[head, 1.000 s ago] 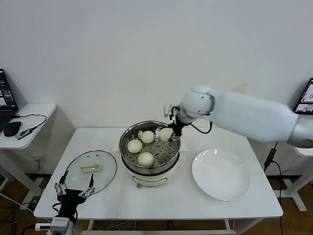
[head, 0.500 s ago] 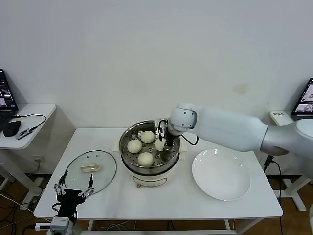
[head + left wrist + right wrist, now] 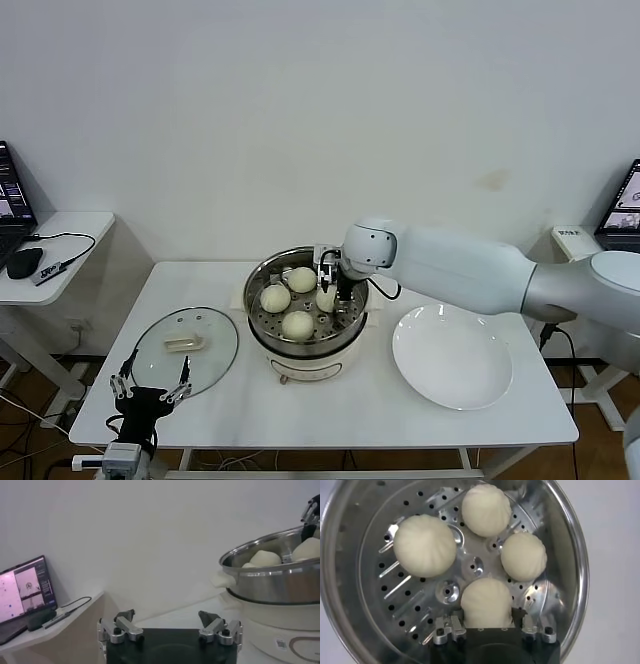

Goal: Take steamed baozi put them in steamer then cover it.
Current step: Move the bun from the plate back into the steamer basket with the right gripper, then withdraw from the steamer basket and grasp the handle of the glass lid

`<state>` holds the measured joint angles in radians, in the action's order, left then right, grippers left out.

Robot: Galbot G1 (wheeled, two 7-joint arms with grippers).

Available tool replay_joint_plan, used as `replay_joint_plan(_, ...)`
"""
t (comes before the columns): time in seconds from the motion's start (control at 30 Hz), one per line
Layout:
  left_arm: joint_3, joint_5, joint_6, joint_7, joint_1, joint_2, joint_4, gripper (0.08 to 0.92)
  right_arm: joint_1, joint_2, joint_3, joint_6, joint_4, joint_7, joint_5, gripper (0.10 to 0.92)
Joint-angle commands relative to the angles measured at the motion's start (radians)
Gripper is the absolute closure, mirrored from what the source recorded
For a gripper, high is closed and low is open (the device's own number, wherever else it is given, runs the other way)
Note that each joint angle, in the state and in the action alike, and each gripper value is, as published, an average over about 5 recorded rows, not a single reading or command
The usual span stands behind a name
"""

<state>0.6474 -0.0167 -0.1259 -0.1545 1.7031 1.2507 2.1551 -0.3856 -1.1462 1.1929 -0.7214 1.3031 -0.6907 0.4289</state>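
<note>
The steamer [image 3: 262, 278] stands mid-table, a shiny steel pot on a cream base, with several pale round baozi on its perforated tray [image 3: 472, 567]. My right gripper [image 3: 335, 290] reaches down into the pot at its right side. It is open, its fingers flanking one baozi [image 3: 486, 602] that rests on the tray. Others lie beyond it [image 3: 424, 545], [image 3: 486, 509], [image 3: 523, 556]. My left gripper [image 3: 152, 390] is parked low at the table's front left, open and empty [image 3: 169, 619]. From there the steamer [image 3: 270, 585] shows off to one side.
The flat glass lid [image 3: 185, 350] lies on the table left of the steamer. A large white plate [image 3: 452, 357] sits bare to its right. A side table with a laptop [image 3: 12, 200] and cables stands at far left.
My right gripper came down from above the pot's rim into the steamer with a baozi, then opened around it. The left arm has not moved.
</note>
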Motion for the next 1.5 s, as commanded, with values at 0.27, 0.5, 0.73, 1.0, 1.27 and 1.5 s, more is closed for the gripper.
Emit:
replay_joint_plan(0.27, 0.002, 0.003, 0.001, 0.001, 0.000, -0.003, 0.002, 0.177, -0.033, 0.234, -0.106, -0.003, 0.306, 0.215, 0.146, 0.203)
replay_joint_plan(0.5, -0.003, -0.002, 0.007, 0.000, -0.001, -0.003, -0.010, 0.177, 0.173, 0.444, -0.251, 0.175, 0.515, 0.625, 0.250, 0.203)
replay_joint_plan(0.73, -0.013, -0.014, 0.009, -0.003, 0.001, 0.009, -0.016, 0.177, 0.746, 0.630, -0.724, 0.451, 0.641, 0.801, 0.141, 0.203)
replay_joint_plan(1.0, -0.025, -0.031, 0.025, -0.014, -0.010, 0.028, -0.052, 0.177, 1.501, 0.370, -1.485, 0.738, 0.636, 0.780, -0.182, 0.203)
replay_joint_plan(1.27, -0.058, -0.114, 0.067, -0.018, -0.029, 0.043, -0.101, 0.177, 1.790, -0.045, -1.851, 0.926, 0.646, 0.640, -0.331, 0.203)
replay_joint_plan(1.5, -0.057, -0.384, 0.144, -0.057, -0.056, 0.013, -0.182, 0.177, 1.930, -0.210, -2.020, 0.876, 0.658, 0.504, -0.235, 0.203)
